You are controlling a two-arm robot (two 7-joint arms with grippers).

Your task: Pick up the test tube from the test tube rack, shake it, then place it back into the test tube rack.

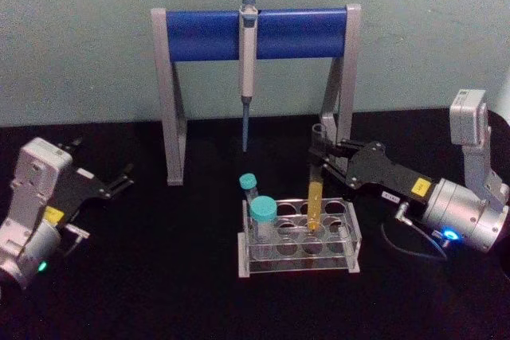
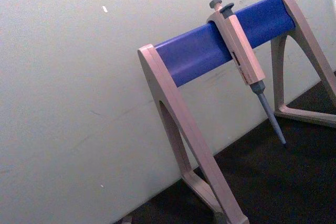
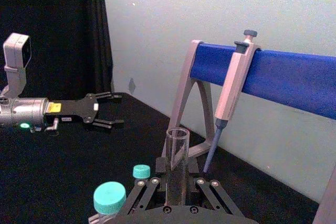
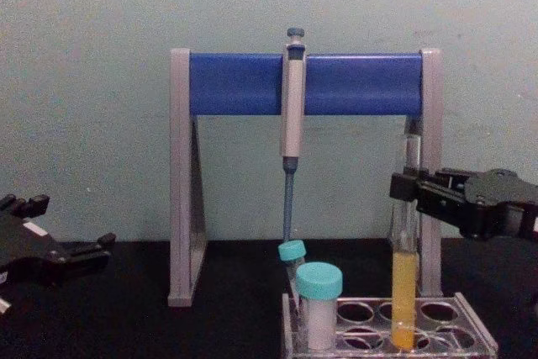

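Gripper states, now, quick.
Left gripper: open, holding nothing.
Right gripper: closed on the test tube, which is being lowered into the rack.

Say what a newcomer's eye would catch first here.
A grey stand with a blue bar rises at the back, a grey pipette hanging from it. In front, the right gripper grips a long clear glass test tube of yellow-orange liquid, lowering it into the low clear plastic rack. The left gripper rests open, far left.
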